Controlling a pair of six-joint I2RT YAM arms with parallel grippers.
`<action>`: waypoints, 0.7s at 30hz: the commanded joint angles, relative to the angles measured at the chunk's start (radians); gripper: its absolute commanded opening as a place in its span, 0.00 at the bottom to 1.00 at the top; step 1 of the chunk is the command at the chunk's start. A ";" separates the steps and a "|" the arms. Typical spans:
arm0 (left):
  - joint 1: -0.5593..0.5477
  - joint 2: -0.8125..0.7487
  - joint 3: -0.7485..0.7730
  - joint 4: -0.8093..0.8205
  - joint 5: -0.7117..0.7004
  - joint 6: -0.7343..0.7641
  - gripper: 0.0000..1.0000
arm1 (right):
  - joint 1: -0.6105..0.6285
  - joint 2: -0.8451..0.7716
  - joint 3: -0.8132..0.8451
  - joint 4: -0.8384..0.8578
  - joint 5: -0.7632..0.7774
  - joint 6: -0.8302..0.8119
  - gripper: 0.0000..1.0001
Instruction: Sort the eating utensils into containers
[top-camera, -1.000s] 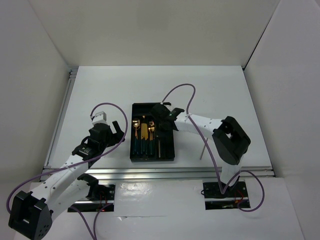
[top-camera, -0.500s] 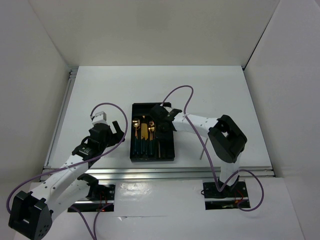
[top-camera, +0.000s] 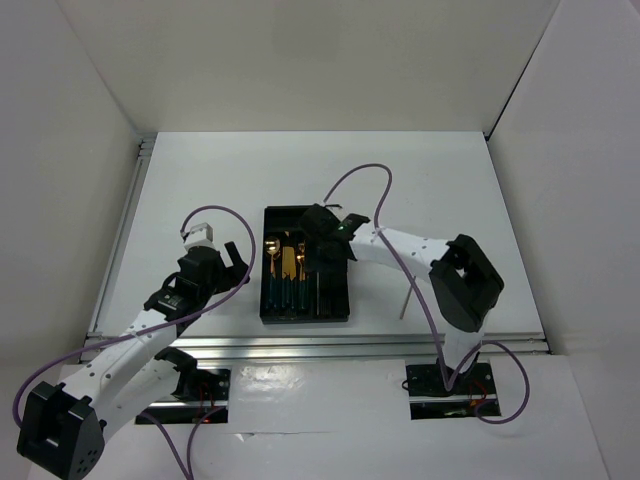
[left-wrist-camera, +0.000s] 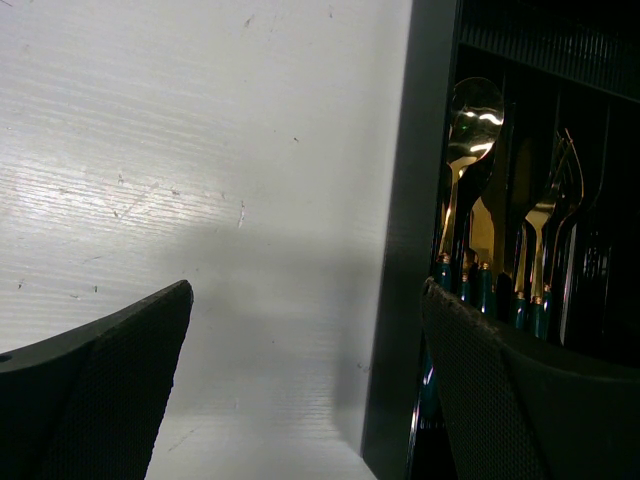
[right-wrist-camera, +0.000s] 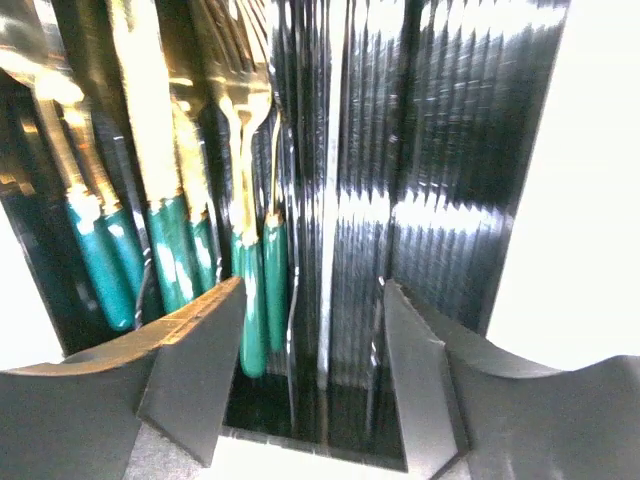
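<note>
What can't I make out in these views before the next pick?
Top view: the right gripper covers the far right end of the tray.
Right wrist view: motion blur, and the utensils run off the top edge; no count possible.
Left wrist view: the tray's right side is dark and cut off by the frame edge.
Top view: thin stick on the table right of the tray, too small to identify.
</note>
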 joint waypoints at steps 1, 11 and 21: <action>0.004 -0.008 -0.005 0.031 -0.007 0.007 1.00 | 0.011 -0.135 0.070 -0.076 0.112 -0.018 0.66; 0.004 -0.017 -0.005 0.040 0.002 0.016 1.00 | -0.283 -0.445 -0.182 -0.105 0.150 -0.013 1.00; 0.004 -0.029 -0.014 0.039 0.014 0.016 1.00 | -0.483 -0.654 -0.485 -0.055 0.042 -0.004 1.00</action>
